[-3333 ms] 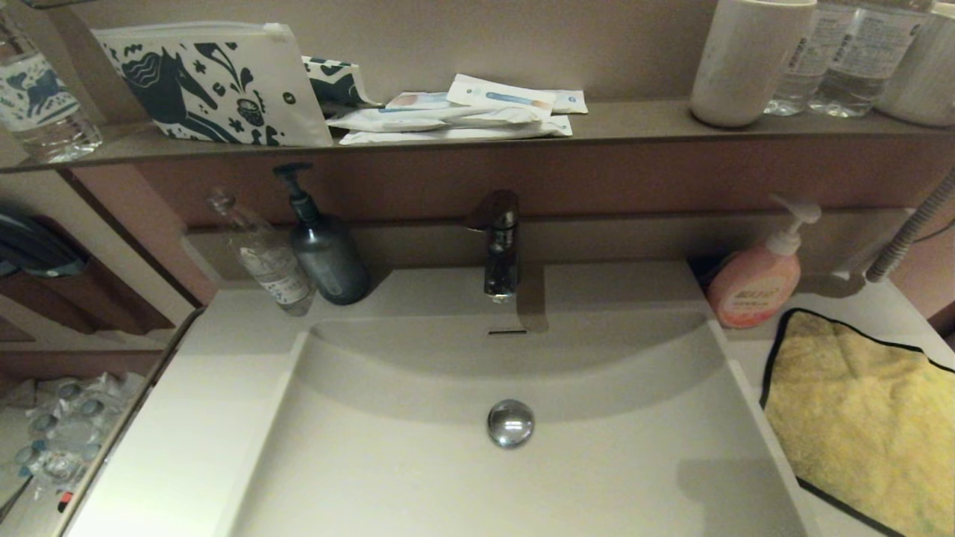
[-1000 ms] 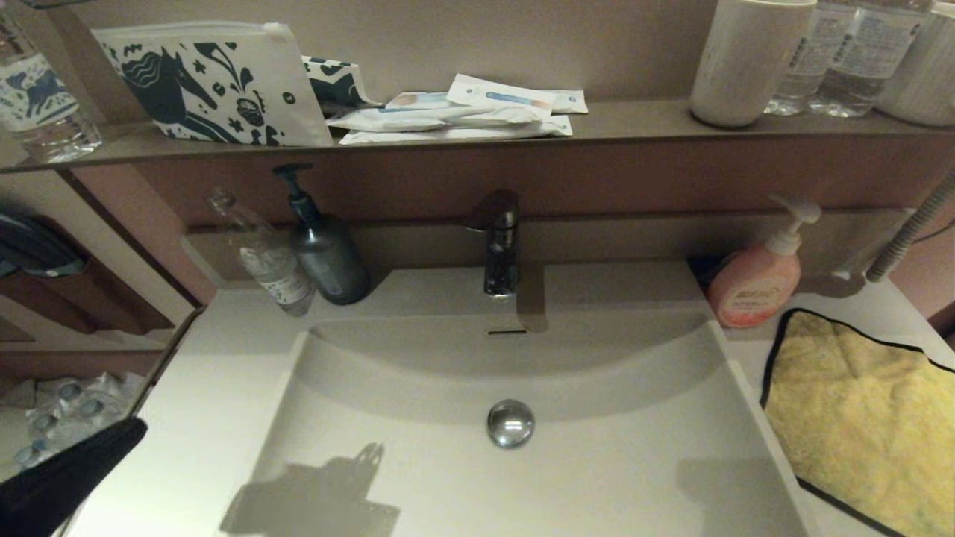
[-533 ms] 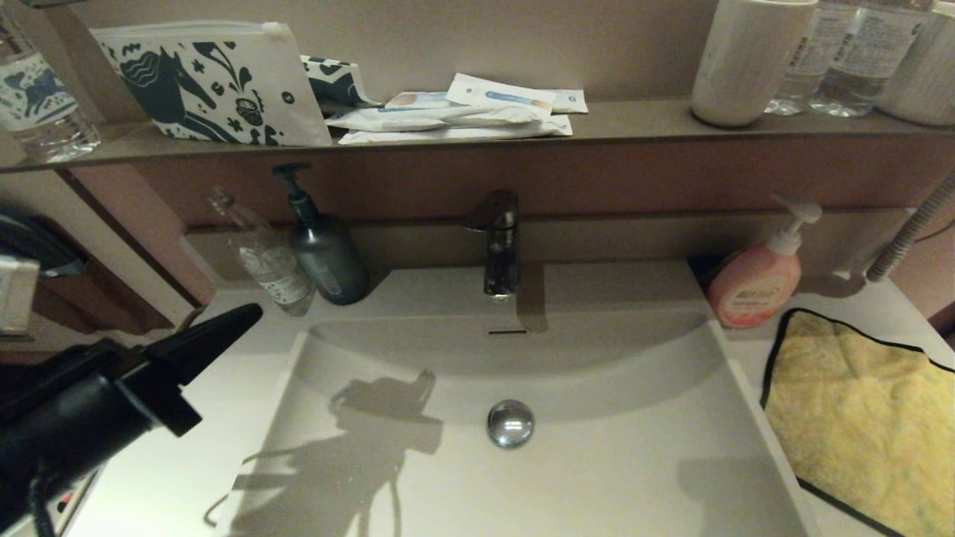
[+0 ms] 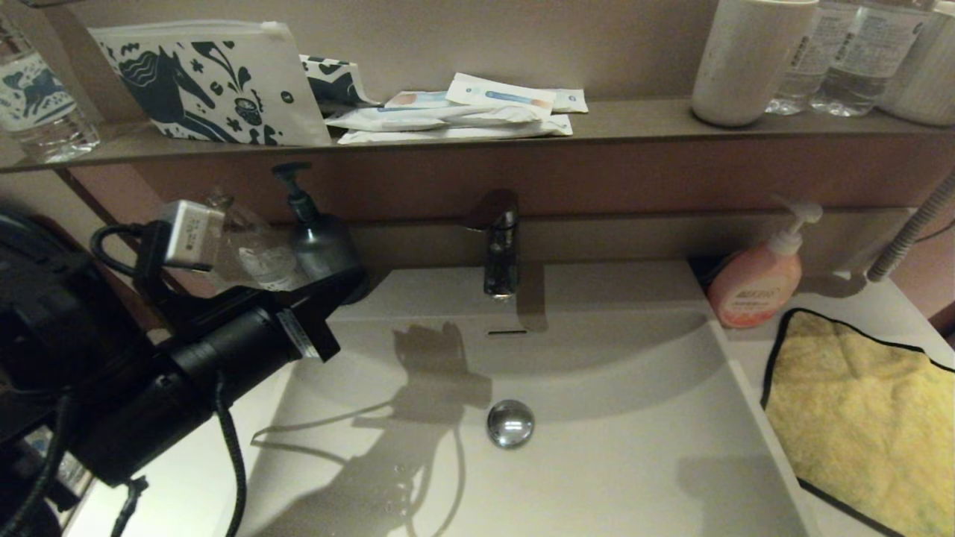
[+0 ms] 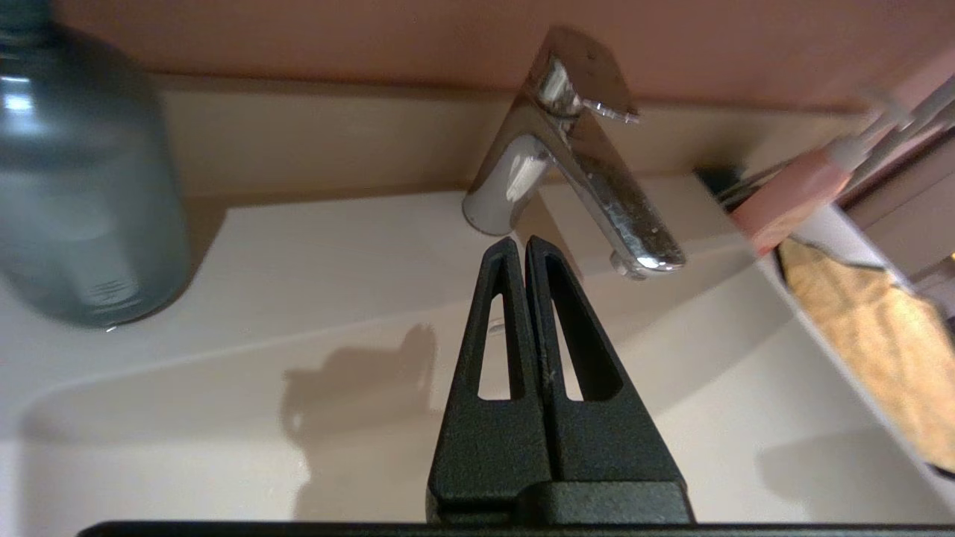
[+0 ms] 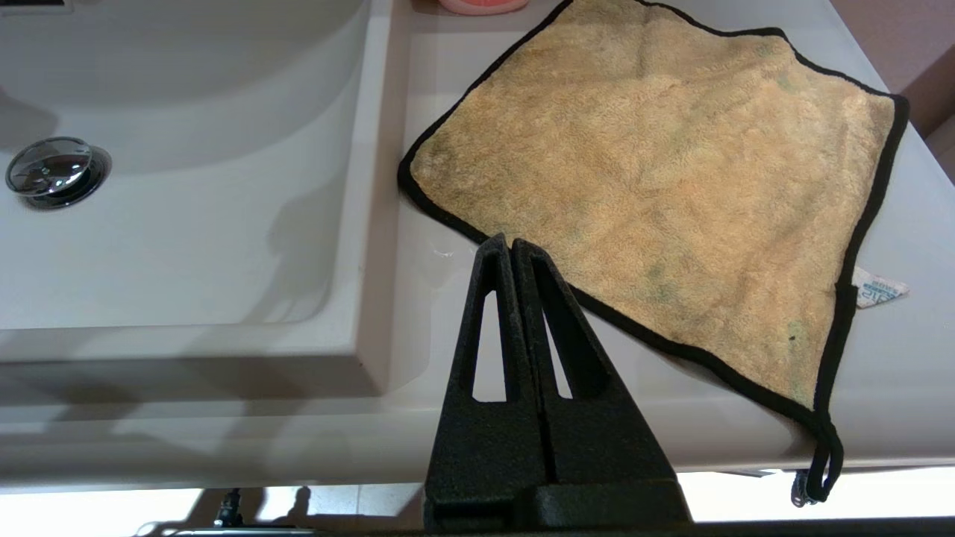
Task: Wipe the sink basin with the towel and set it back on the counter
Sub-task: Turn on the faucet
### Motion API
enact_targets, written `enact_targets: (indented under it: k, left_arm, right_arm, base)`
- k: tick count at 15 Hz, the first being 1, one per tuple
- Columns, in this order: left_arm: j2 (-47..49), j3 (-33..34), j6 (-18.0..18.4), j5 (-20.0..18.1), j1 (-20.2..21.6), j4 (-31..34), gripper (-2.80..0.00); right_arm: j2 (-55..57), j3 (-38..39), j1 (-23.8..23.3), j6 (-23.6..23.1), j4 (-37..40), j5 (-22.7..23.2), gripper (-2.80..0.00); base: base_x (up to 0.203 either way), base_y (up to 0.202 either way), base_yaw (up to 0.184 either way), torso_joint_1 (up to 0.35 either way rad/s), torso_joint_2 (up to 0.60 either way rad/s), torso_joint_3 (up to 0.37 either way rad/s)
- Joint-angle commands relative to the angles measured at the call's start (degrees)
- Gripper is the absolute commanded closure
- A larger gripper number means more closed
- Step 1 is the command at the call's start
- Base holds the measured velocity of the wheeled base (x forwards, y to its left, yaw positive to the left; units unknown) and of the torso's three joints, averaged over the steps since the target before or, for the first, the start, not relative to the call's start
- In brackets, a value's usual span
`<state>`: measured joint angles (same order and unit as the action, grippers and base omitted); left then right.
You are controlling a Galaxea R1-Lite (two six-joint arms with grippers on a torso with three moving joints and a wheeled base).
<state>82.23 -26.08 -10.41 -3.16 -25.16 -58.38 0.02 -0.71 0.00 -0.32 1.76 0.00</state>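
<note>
The mustard-yellow towel (image 4: 858,418) with black edging lies spread flat on the counter (image 4: 194,418) to the right of the sink basin (image 4: 597,462). Nothing is in the basin but its chrome drain plug (image 4: 510,423). My left gripper (image 4: 351,280) is shut and empty, held above the basin's back left corner, its tip pointing toward the faucet (image 5: 582,164). My right gripper (image 6: 507,240) is out of the head view. In its wrist view it is shut and empty, low over the front counter, with its tip just short of the towel's (image 6: 656,171) near black edge.
A dark pump bottle (image 4: 321,246) and a clear bottle (image 4: 257,253) stand right behind my left arm. A pink soap dispenser (image 4: 753,287) stands behind the towel. The brown shelf (image 4: 634,123) above holds a horse-print pouch (image 4: 209,82), packets, a cup and bottles.
My left arm has come up from the lower left and swung forward and right over the basin's left rim toward the bottles and faucet. Its shadow crossed the basin. The towel has not moved.
</note>
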Motion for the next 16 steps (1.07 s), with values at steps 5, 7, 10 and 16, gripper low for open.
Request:
enact_targets:
  k: [5, 7, 10, 16]
  left_arm:
    - [12.5, -4.1, 10.5, 0.4, -0.5, -7.8, 0.00]
    - [14.9, -6.1, 13.9, 1.9, -0.6, -9.4, 0.00]
    - [16.5, -8.0, 18.3, 4.0, -1.6, -9.7, 0.00]
    - [18.7, -14.2, 19.2, 11.6, -7.0, -9.7, 0.00]
  right_arm:
    - [0.0, 0.0, 0.0, 0.0, 0.0, 0.0, 0.00]
    - [0.0, 0.0, 0.0, 0.0, 0.0, 0.0, 0.00]
    - [0.0, 0.0, 0.0, 0.0, 0.0, 0.0, 0.00]
    - [0.0, 0.0, 0.0, 0.0, 0.0, 0.0, 0.00]
  base:
    - [0.000, 0.000, 0.000, 0.000, 0.00, 0.000]
    - [0.000, 0.000, 0.000, 0.000, 0.00, 0.000]
    - [0.000, 0.000, 0.000, 0.000, 0.00, 0.000]
    - [0.000, 0.000, 0.000, 0.000, 0.00, 0.000]
